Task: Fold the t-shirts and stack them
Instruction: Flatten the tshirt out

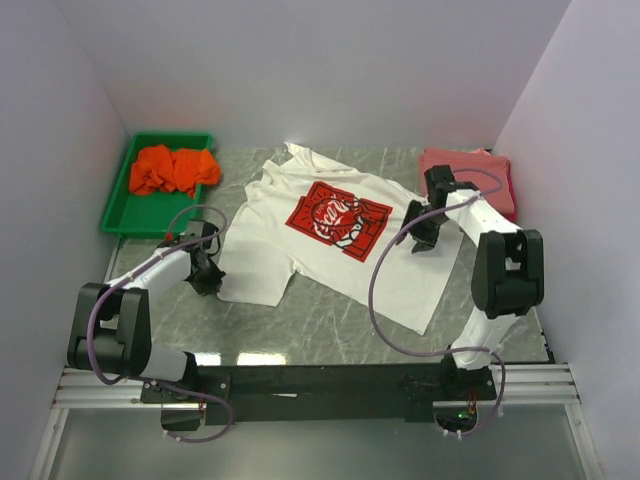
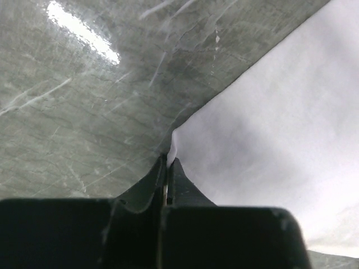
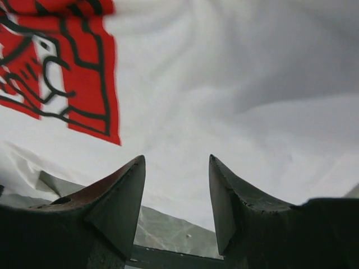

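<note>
While the left gripper (image 1: 205, 272) is pinching the near-left edge of the white t-shirt (image 1: 330, 235), the right gripper (image 1: 425, 235) is hovering over the shirt's right side with its jaws apart.

The grey marbled table (image 1: 330, 345) is reflecting a strip of light near the arm bases, and plain white walls are closing it in on the left, far and right sides. The white shirt is lying flat mid-table and askew, with its red square print tilted against the table edges. Its longer spread is running from near left toward the right, though which end is the collar I cannot tell. Bare table is showing along the near edge and to the left of the shirt. The left fingers (image 2: 188, 190) are pressing together on a tip of white cloth, and nothing is sitting between the right jaws. An orange t-shirt (image 1: 172, 168) is lying crumpled in the green tray (image 1: 120, 208) at far left. A salmon-pink t-shirt (image 1: 470, 163) is lying folded at far right, just beyond the right gripper.
</note>
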You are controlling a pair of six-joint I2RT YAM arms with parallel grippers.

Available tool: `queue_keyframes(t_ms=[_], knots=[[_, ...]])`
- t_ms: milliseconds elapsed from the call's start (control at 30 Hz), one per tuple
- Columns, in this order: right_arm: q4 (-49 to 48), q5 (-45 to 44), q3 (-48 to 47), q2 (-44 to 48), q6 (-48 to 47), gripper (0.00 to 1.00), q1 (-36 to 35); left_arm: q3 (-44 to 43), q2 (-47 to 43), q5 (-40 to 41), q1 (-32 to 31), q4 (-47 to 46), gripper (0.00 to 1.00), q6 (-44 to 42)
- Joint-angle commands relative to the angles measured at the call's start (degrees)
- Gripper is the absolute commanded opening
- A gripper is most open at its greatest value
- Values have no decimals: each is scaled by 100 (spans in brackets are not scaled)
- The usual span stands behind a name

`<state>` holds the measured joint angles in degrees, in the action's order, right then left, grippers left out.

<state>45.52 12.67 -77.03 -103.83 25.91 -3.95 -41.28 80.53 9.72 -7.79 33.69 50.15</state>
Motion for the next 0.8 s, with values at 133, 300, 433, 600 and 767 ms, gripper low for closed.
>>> queue_keyframes(t_ms=[133, 300, 433, 600, 767], knots=[[-192, -607, 1584, 1197, 405, 56, -431, -520, -2, -330, 85, 32, 1, -593], [-280, -941, 2666, 1935, 871, 56, -835, -697, -55, -575, 94, 15, 1, -971], [-307, -1178, 3343, 2393, 1423, 56, -1029, -619, -222, -707, 94, -21, 1, -1121], [-350, -1397, 4187, 3139, 1891, 56, -1100, -460, -722, -752, 102, 67, 1, -1236], [-149, -1626, 4364, 3343, 2181, 56, -1179, -530, -1118, -874, 102, 322, 1, -1306]])
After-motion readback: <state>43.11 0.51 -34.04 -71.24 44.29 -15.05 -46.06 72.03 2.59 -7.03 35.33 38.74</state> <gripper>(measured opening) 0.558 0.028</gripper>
